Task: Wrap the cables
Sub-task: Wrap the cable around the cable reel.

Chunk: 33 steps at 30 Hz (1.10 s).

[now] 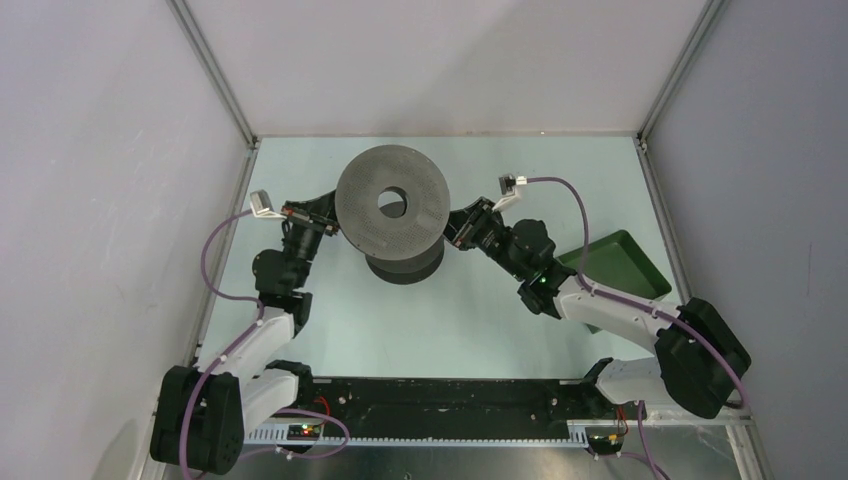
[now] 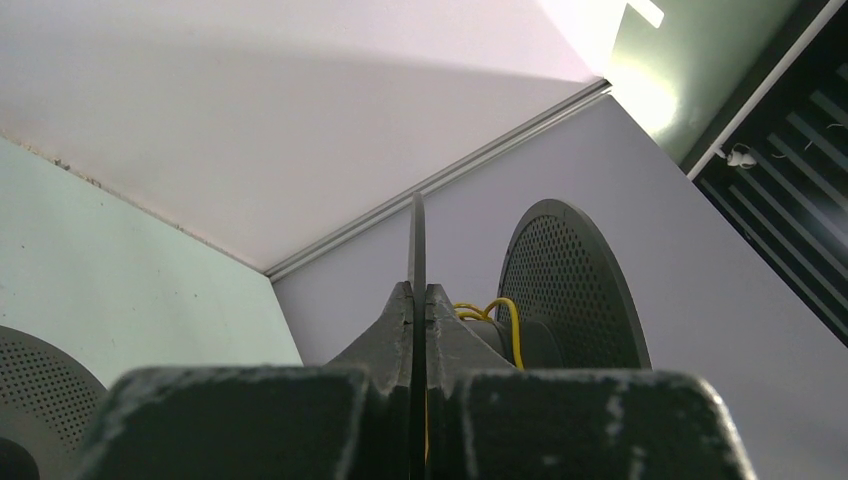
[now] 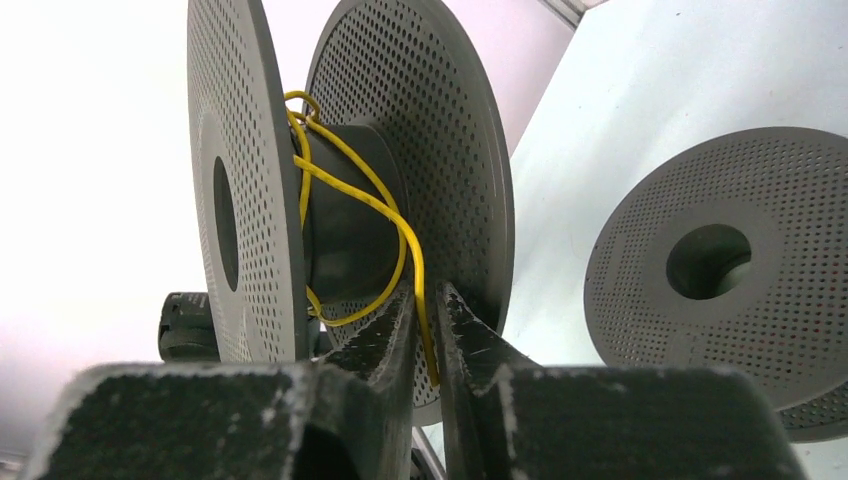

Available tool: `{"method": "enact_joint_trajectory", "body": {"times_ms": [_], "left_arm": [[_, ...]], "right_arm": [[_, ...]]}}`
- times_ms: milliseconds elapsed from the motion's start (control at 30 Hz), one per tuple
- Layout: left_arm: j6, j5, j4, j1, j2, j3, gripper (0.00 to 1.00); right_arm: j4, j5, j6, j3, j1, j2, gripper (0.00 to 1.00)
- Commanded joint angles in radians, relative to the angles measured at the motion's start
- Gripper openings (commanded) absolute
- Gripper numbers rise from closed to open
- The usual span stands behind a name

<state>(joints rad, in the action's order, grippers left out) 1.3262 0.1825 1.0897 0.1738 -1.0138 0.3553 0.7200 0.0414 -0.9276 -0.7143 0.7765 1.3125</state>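
A dark grey spool [image 1: 392, 205] is held up off the table between my two grippers. My left gripper [image 1: 330, 222] is shut on the thin edge of one spool flange [image 2: 417, 240], and its jaws [image 2: 417, 292] are pressed on that plate. The yellow cable [image 3: 345, 185] is looped loosely round the spool core between the two flanges. My right gripper [image 1: 457, 228] is opening around the yellow cable, which runs down between its fingertips [image 3: 425, 295]. The cable also shows in the left wrist view [image 2: 508, 318].
A second dark grey spool [image 1: 405, 262] stands on the table under the raised one and shows in the right wrist view [image 3: 720, 270]. A green tray [image 1: 620, 262] lies at the right, beside my right arm. Enclosure walls stand on three sides.
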Motion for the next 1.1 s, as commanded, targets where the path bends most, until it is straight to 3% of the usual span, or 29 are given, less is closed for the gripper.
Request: {"method": "enact_joint_trajectory", "body": {"times_ms": [0, 367, 933, 1067], "left_arm": [[0.013, -0.005, 0.093, 0.006, 0.015, 0.005, 0.0], [0.01, 0.002, 0.093, 0.006, 0.012, 0.008, 0.0], [-0.011, 0.041, 0.094, 0.006, 0.002, 0.015, 0.0], [-0.022, 0.065, 0.094, 0.006, -0.009, 0.019, 0.0]], "right_arm": [[-0.025, -0.041, 0.021, 0.005, -0.009, -0.039, 0.17], [-0.074, -0.071, 0.036, 0.013, -0.019, -0.073, 0.26], [-0.123, -0.07, 0.09, 0.078, -0.066, -0.198, 0.29], [-0.143, -0.041, 0.135, 0.093, -0.107, -0.261, 0.38]]}}
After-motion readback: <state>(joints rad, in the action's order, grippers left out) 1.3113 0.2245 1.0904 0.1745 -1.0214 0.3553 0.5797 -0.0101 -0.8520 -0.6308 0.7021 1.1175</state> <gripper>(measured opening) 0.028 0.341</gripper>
